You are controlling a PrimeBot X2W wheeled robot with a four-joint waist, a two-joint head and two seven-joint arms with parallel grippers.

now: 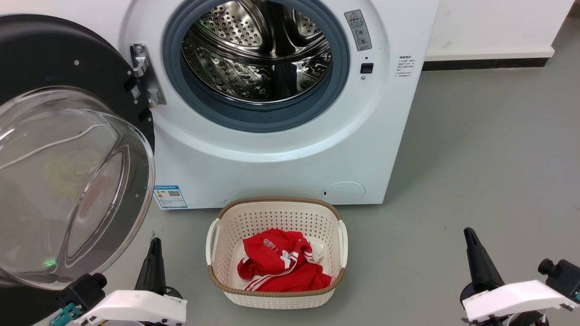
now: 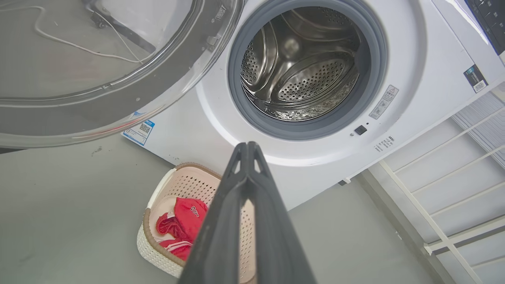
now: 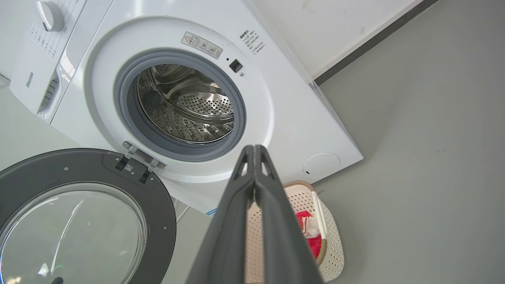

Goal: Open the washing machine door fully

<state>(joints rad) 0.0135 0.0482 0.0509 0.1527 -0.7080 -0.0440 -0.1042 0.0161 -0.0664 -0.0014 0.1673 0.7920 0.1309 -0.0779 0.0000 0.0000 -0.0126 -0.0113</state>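
Facing forward, the washing machine door (image 1: 68, 181) stands open leftward — left gripper (image 1: 155, 243), right gripper (image 1: 469, 234) clenched.

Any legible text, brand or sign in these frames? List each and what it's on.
"Hisense": control panel of the washing machine.
Too small: grey warning label, with a triangle sign.
Too small: blue sticker, with a QR code.
Too small: printed lines right of the drum opening.
Blurred: white lettering on the red garment.
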